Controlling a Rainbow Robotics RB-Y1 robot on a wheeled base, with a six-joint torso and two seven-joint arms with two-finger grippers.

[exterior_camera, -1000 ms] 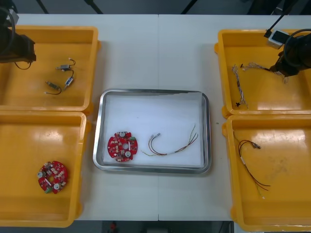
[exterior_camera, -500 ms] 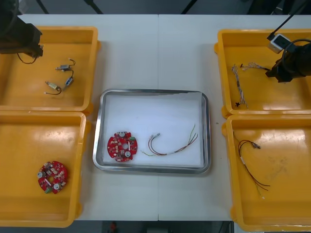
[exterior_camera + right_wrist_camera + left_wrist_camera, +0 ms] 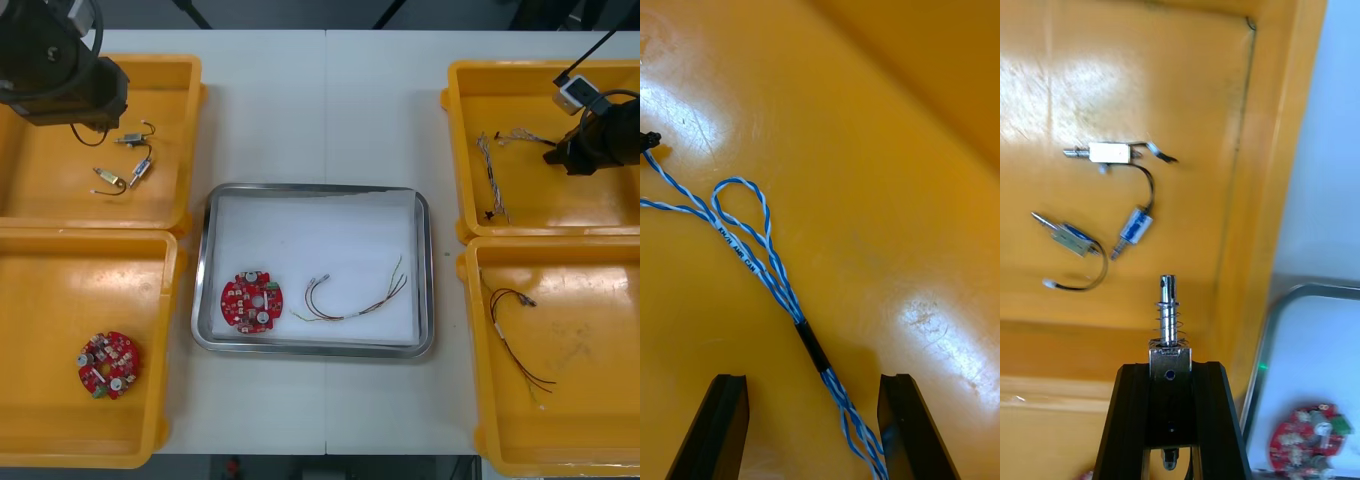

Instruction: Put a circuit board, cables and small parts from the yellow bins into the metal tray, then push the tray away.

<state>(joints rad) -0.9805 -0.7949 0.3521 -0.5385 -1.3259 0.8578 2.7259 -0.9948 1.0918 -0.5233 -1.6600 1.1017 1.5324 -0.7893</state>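
Four yellow bins [image 3: 100, 63] sit on the table [image 3: 320, 110], two on the left and two on the right, with the metal tray [image 3: 315, 187] in the middle between them. The left gripper [image 3: 1171, 367] is over the far left bin [image 3: 50, 200], close to that bin's right wall. Its jaws are squeezed tight on a small metal part [image 3: 1168, 311], a shiny pin with a spring, which sticks out past the fingertips [image 3: 1131, 379]. More small metal parts [image 3: 135, 168] with thin black wires lie on that bin's floor.

The right gripper [image 3: 812, 379] is over the far right bin [image 3: 545, 205]. Its jaws are wide apart and hold nothing. A twisted blue and white cable [image 3: 752, 262] lies on the bin floor and runs between the two fingers [image 3: 726, 420]; I cannot tell if it touches one.

Inside the tray, a round red circuit board [image 3: 251, 301] lies near the left side, toward the near edge. A red and yellow cable [image 3: 355, 300] lies just to its right, not touching it. A second circuit board [image 3: 108, 364] lies in the near left bin [image 3: 50, 290]. A dark cable [image 3: 515, 340] lies in the near right bin [image 3: 590, 300].
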